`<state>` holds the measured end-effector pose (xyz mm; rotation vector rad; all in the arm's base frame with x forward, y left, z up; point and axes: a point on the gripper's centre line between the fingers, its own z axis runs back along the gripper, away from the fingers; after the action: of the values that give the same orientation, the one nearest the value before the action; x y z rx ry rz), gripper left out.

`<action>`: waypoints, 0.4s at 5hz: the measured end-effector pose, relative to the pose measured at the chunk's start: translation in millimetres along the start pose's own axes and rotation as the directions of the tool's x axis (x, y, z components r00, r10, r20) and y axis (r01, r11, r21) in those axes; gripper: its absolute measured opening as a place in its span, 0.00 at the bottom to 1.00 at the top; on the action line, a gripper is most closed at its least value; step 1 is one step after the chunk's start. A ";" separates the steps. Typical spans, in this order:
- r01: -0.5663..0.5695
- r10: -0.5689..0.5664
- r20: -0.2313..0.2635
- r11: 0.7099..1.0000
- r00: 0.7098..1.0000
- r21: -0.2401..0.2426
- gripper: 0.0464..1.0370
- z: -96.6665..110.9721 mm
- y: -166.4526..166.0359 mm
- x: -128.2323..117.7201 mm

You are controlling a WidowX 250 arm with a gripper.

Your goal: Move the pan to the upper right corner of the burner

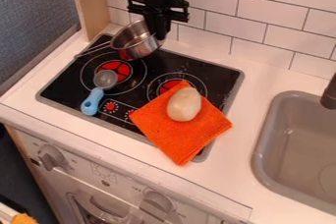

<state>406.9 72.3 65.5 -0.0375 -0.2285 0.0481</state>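
Now | jaws: apparently closed on rim of pan [133, 46] | tilted, near stove's [213, 73] back edge

Singles Outnumbered Pairs at the Stove

There was one gripper [157, 32], one metal pan [134, 46], one blue-handled scoop [93, 101], one orange cloth [177, 137] and one pale, potato-like object [183, 104]. The white counter [259, 78] held one black cooktop [220, 76] and one gray sink [260, 149], with part of one dark faucet [330, 95] at the edge. Burners numbered two: the left burner [115, 70] and the right burner [172, 86]. At least two red dials [110, 106] showed, one partly covered, while the front panel [105, 171] bore two large knobs [50, 158]. One yellow-orange item [23, 218] sat in the lower left corner.
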 end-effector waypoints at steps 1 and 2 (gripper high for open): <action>0.096 -0.094 0.037 0.994 0.995 -0.046 0.02 17.4 -19.1 -4.8; 0.243 -0.239 0.064 0.968 0.969 -0.065 0.02 20.0 -52.5 -4.4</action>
<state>400.3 20.3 86.2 -0.0801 -0.2891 -0.2021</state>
